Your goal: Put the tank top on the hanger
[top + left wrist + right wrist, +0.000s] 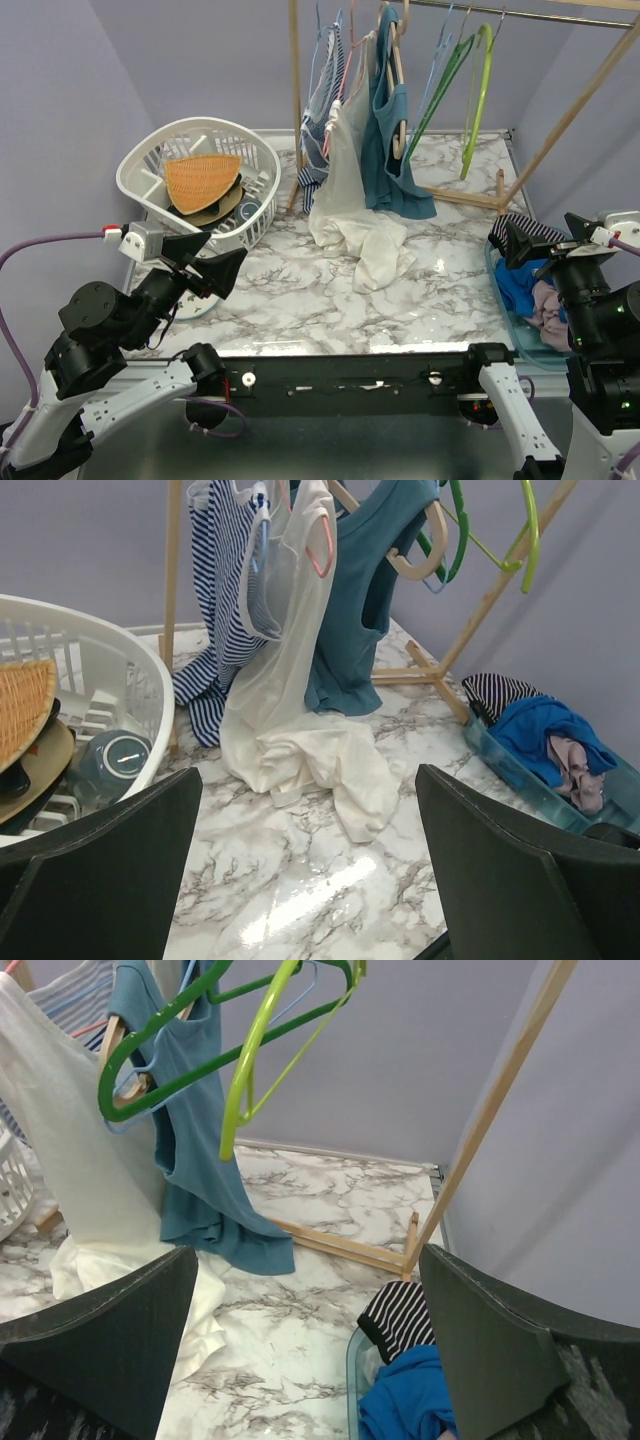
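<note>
The teal-blue tank top [388,150] hangs on the beige wooden hanger [397,60] on the rack; its hem rests on the marble table. It also shows in the left wrist view [355,600] with the hanger's shoulder [425,565], and in the right wrist view [195,1140], where part of the hanger [112,1040] shows. My left gripper [212,262] is open and empty at the near left, beside the basket. My right gripper [528,240] is open and empty at the near right, above the bin.
A long cream-white garment [350,200] and a striped garment [318,130] hang left of the tank top. Lime-green [478,90] and dark green [440,85] hangers hang on the right. A white basket [200,180] stands at the left, a clear clothes bin [503,285] at the right. The rack's base bar [465,197] lies across the back.
</note>
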{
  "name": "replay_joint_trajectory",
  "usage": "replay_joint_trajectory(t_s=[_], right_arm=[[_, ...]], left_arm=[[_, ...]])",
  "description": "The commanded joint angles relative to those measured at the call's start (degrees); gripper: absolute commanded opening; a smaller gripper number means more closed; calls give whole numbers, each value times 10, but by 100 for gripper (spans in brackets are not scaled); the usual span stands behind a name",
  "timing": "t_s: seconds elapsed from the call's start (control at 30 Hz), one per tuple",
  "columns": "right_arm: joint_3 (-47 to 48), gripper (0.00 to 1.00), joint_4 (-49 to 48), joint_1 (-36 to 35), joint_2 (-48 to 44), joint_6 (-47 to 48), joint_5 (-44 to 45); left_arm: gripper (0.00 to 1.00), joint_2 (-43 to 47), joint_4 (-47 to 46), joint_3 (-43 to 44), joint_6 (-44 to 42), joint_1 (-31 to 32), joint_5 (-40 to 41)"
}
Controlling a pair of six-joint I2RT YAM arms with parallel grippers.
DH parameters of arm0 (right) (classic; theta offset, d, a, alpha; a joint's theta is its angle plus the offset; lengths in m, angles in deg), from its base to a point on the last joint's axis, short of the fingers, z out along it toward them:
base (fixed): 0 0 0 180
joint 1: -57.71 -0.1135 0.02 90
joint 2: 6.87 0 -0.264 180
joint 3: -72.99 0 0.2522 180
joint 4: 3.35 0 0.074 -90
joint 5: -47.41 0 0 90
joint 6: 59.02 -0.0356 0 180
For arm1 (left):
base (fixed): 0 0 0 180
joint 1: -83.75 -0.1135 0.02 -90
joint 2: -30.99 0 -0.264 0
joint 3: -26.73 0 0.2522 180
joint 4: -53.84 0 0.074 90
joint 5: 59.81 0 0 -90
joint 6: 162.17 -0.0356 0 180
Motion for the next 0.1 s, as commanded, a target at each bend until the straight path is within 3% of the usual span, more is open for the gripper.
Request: replay_joint_trajectory(t_s=[0.0,0.07], right_arm=[[-2,100,13,4,-5,2,-5],[-2,100,12,4,-6,2,-4]], left_arm=[[99,-2,-9,0,-9,-3,6],[99,-3,-9,0,-9,-3,5]])
